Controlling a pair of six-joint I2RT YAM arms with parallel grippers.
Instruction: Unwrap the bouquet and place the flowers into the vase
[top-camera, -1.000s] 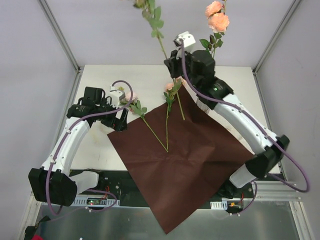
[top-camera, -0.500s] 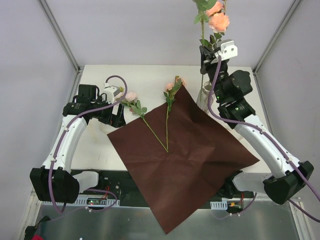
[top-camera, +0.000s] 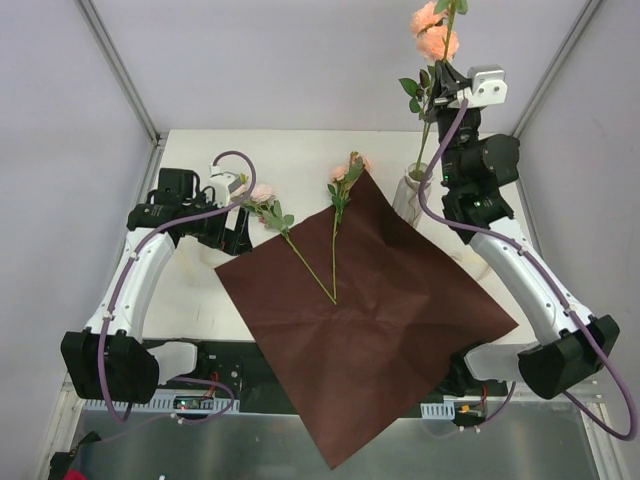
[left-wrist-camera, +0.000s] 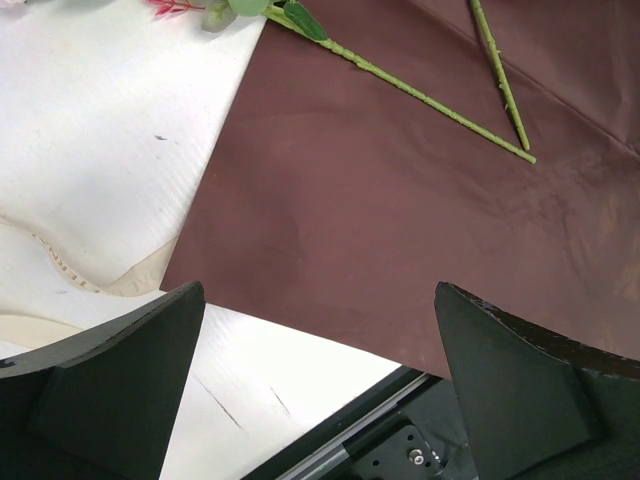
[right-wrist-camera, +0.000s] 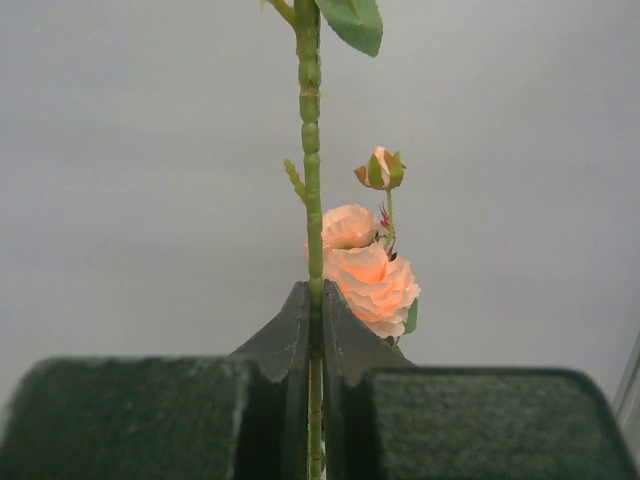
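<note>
Now pinches 1 green stem (right-wrist-camera: 311, 200) in R gripper (right-wrist-camera: 316, 330) above vase (top-camera: 406, 192) w/ peach roses (top-camera: 436, 40) in it. Holds L gripper (left-wrist-camera: 315, 290) wide apart over maroon paper (top-camera: 380, 320) w/ 2 flowers (top-camera: 268, 205) on it.

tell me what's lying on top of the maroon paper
Two loose flower stems lie on the maroon paper, meeting in a V. Whatever is beneath the sheet is covered.

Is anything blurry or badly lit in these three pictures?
Top view: even, soft light, only faint shadows on the table. Left wrist view: maroon paper sharp, the near gripper fingers dark. Right wrist view: stem and roses clear against plain grey.
</note>
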